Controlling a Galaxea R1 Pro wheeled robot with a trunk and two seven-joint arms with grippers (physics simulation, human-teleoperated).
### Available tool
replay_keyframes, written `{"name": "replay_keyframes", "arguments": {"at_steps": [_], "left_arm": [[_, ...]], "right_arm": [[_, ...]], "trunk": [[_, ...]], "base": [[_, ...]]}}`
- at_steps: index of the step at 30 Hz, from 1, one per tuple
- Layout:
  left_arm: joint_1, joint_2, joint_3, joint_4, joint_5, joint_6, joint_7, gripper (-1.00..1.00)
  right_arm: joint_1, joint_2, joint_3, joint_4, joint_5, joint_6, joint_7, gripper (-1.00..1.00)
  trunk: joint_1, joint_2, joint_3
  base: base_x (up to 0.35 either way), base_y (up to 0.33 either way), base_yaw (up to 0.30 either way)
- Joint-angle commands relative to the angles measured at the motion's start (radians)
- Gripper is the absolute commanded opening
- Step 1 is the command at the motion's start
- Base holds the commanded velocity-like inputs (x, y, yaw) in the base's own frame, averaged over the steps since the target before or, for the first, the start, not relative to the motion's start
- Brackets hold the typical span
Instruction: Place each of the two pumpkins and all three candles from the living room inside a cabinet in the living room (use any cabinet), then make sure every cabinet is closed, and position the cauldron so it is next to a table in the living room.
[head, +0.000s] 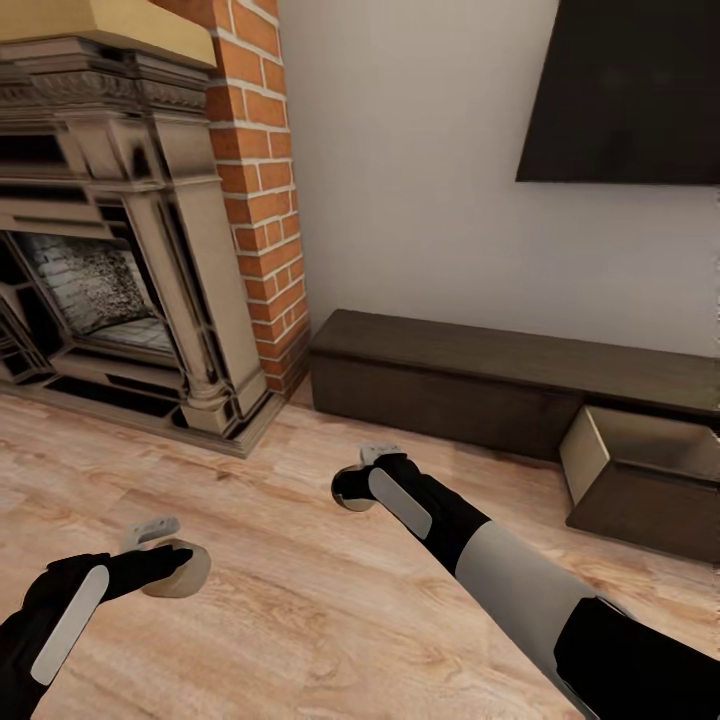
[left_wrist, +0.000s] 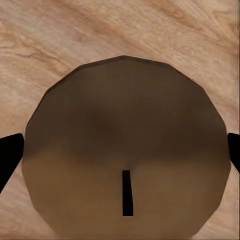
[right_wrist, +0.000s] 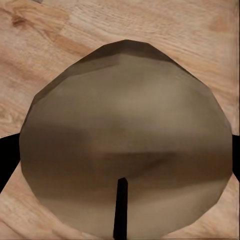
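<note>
We are carrying two short beige-grey flat-topped candles, one in each tool. The left tool (head: 165, 560) is clenching the left candle (left_wrist: 125, 150) low at seven o'clock; the right tool (head: 362, 480) is gripping the right candle (right_wrist: 125, 145) nearer centre. The long low dark-brown wooden cabinet (head: 450, 385) is lying ahead at one o'clock, its long axis running along the wall, its pale-lined open compartment (head: 640, 450) at three o'clock. We are judging the right arm nearer that opening.
</note>
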Motion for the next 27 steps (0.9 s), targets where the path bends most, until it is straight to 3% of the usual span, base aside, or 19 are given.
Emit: {"name": "replay_keyframes", "arguments": {"at_steps": [1, 21, 27], "left_arm": [[0.0, 0.0, 0.0, -0.002, 0.007, 0.005, 0.006, -1.0], [0.0, 0.0, 0.0, -0.002, 0.006, 0.005, 0.006, -1.0], [0.0, 0.001, 0.001, -0.002, 0.005, 0.005, 0.006, -1.0]], "right_arm": [[0.0, -0.001, 0.004, -0.002, -0.01, -0.002, -0.009, -1.0], [0.006, -0.001, 0.006, -0.002, -0.009, -0.024, 0.029, -1.0], [0.006, 0.0, 0.007, -0.002, -0.01, -0.022, 0.025, -1.0]], "trunk": [[0.0, 0.0, -0.001], [0.0, 0.0, -0.001], [0.0, 0.0, 0.004]], "base": [[-0.031, -0.288, -0.005], [-0.015, -0.291, 0.0], [-0.046, -0.088, -0.08]]}}
